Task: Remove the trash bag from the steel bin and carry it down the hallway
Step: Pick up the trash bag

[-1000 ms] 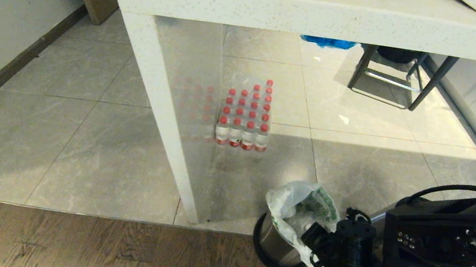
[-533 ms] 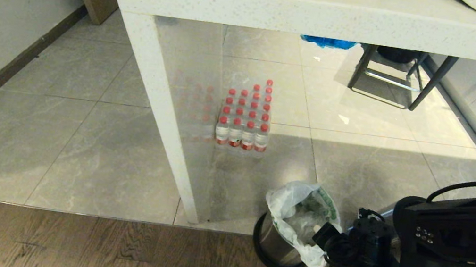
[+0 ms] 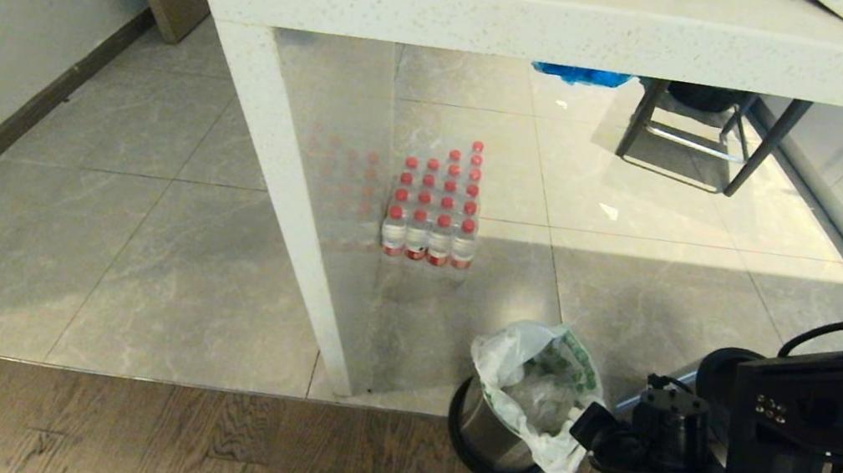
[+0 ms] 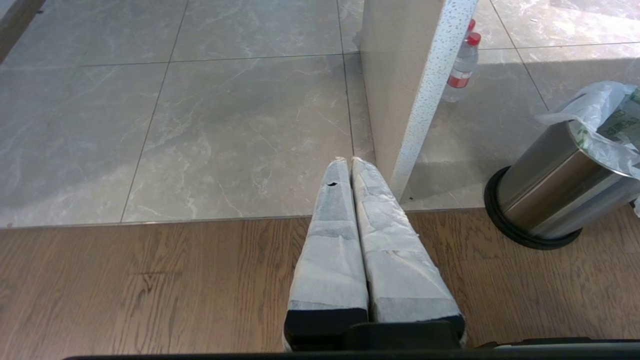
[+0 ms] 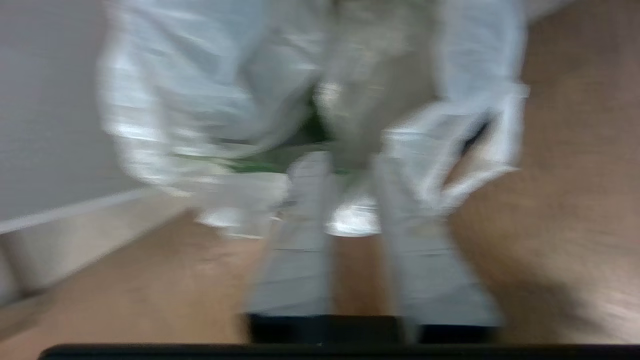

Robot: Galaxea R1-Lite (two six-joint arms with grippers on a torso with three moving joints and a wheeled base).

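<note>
On the far left of the head view ran a grey wall with a dark baseboard [image 3: 7,129], meeting glossy grey marbled floor tiles [image 3: 155,262]. A strip of brown wood flooring [image 3: 144,438] lay across the near edge. A white speckled table [image 3: 506,21] spanned the upper scene, its leg [image 3: 284,198] coming down near the tile-wood seam. Under the table stood a shrink-wrapped pack of water bottles [image 3: 434,209] with red caps. Further back were a blue bag [image 3: 582,74] and the dark legs of a stool [image 3: 691,135].

The left gripper [image 4: 350,165] was outside the head view; its own wrist camera showed its two taped fingers pressed together with nothing between them, hanging over the wood floor close to the table leg.

To the right of the table leg sat the steel bin [image 3: 479,432], straddling the seam between tile and wood. The trash bag [image 3: 532,389], white with green print, was seated in the bin, its edges draped over the rim.

Furthest right, the right gripper [image 5: 350,200] was at the bag's near edge. In its blurred wrist view the fingers stood slightly apart, close against the bag's folds, and I cannot tell whether they pinched any plastic.
</note>
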